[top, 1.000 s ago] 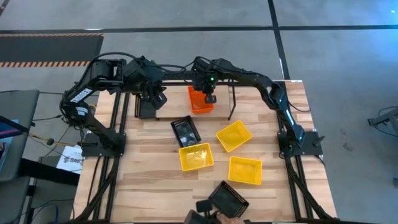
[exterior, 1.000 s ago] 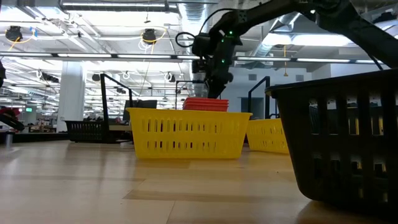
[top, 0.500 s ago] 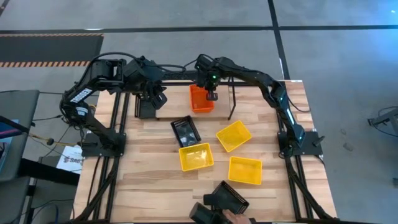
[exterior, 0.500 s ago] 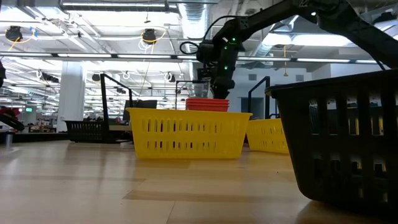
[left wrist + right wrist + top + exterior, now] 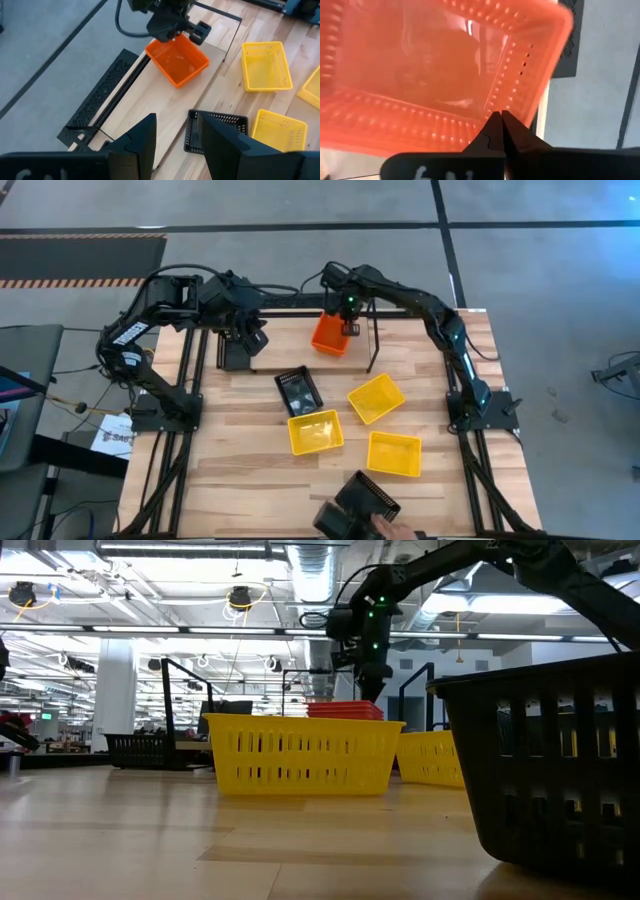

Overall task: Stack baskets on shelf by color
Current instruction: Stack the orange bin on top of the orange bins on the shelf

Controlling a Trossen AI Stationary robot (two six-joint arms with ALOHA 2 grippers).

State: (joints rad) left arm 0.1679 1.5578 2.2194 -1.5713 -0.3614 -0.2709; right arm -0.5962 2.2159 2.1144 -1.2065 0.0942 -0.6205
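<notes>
Jaws, right: pinched shut on nothing, the tips pushing the orange basket (image 5: 331, 335); the right gripper (image 5: 350, 330) sits at the basket's right-hand edge in the high view, over the back of the surface (image 5: 250, 480)
Jaws, left: parted, holding nothing; the left gripper (image 5: 255, 340) waits over the shelf's left end, beside a black basket (image 5: 233, 352) already there
Orange basket: rests skewed on the shelf; its long axis runs at a slant across the shelf (image 5: 165, 107) rather than along it; in the low view it rides just above the rim line of the front yellow basket (image 5: 302, 753)
Key relation: basket lies to the left of the right jaws, toward the shelf's middle; my judgement is that it needs turning square to the board
Nearer arm: right, since it is already pushing the basket; left is near but apart
Loose on the surface: three yellow baskets, and a second black basket (image 5: 299, 391) right by the shelf; another black one (image 5: 366, 500) at the front edge
</notes>
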